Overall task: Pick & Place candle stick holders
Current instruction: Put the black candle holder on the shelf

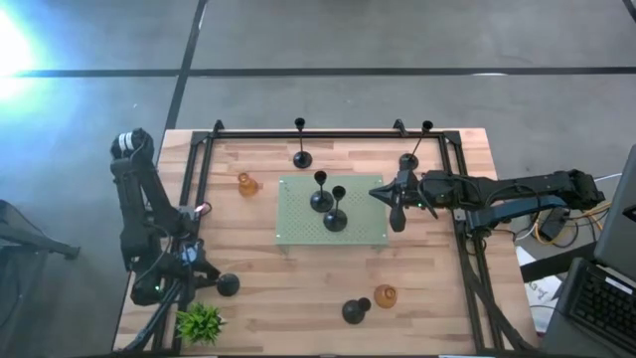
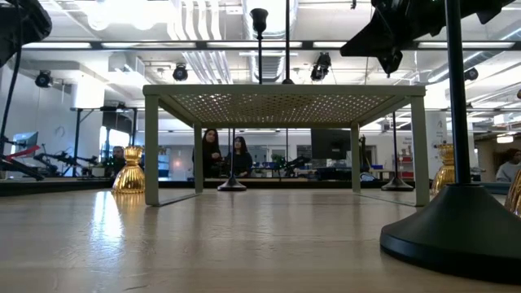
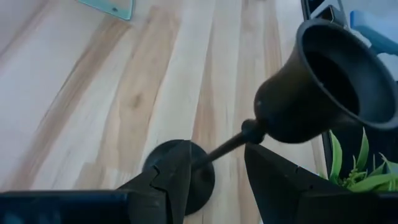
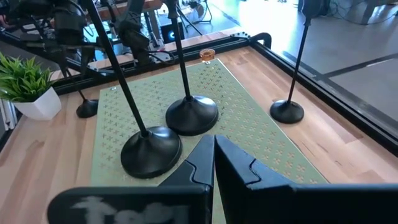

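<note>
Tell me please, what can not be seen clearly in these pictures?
- Left gripper: the wrist view does not settle whether its fingers touch the black holder stem between them; in the high view the arm hides it.
- Low view: the near holder is cut off by the right and top edges.
- Mat: its top is hidden in the low view, so the holders there show only in part.

Pale green mat [image 2: 285,102] seen edge-on as a raised perforated stand on the tabletop [image 2: 203,244]; amber glass holder [image 2: 129,171] at left; black holder's domed base [image 2: 456,228] looms near right; people beyond
</note>
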Available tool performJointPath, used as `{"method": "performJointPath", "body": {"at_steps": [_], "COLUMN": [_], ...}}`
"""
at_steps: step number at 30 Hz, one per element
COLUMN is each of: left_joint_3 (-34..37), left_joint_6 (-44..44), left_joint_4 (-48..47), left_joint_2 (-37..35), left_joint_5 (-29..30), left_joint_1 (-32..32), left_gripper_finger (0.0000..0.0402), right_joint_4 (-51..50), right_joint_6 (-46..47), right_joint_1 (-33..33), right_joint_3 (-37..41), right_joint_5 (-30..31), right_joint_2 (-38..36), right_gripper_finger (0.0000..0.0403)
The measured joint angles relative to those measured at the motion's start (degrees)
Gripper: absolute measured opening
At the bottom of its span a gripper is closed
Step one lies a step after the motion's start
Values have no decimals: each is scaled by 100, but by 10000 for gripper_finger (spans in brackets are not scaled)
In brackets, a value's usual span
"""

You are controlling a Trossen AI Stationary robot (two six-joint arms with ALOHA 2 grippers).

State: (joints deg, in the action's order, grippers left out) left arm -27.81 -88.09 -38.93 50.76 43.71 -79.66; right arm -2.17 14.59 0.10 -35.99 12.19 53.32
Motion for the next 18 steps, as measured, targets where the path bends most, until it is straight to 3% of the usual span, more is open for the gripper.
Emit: {"method": "performJointPath", "body": {"at_steps": [12,18], "left_joint_3": [0,226], "left_joint_6": [340,403], "left_joint_4": [132,358], "left_joint_2": [2,22], "left_joint_5": [279,337], "left_joint_1": [7,11], "left_gripper_finger": [153,117], "right_joint_4": [5,20], "right_joint_6": [-2,-34], "right_joint_1": [0,0], "right_joint_3": [0,0], "right_joint_5": [0,-2], "right_joint_2": [0,0], "right_gripper_finger": [8,8]}}
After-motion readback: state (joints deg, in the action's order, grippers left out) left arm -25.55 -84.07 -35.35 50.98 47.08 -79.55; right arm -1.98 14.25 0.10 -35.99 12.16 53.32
